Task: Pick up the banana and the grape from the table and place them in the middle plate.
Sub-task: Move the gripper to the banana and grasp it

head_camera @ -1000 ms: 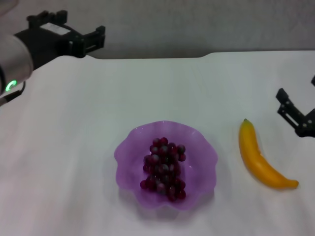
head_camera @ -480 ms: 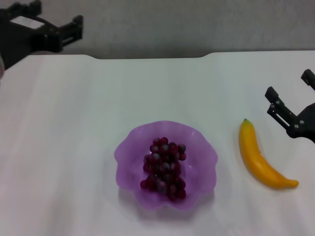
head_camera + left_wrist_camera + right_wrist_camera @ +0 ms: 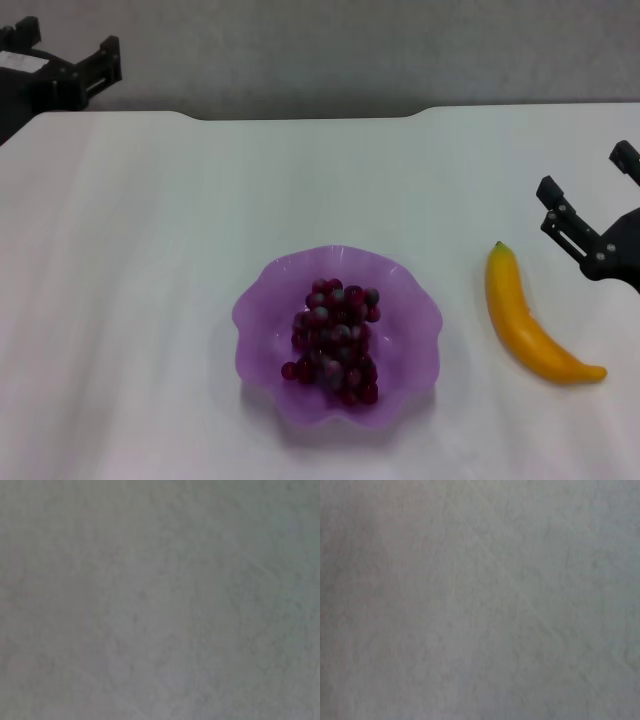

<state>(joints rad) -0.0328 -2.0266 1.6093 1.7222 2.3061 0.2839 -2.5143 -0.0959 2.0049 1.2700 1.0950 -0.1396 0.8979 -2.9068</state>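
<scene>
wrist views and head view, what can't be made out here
- Both wrist views: only blank grey surface, showing nothing of the task.
- Left gripper: head view's corner cuts off the arm.
- Right gripper: the right edge cuts off its body.
- Middle plate floor: hidden beneath the grape.

The left gripper has been drawn back toward the far left corner. The right gripper has been shifted slightly nearer the banana.

A plain grey wall runs behind the work surface from 10 to 2 o'clock. Both wrist views show only a featureless grey surface.
</scene>
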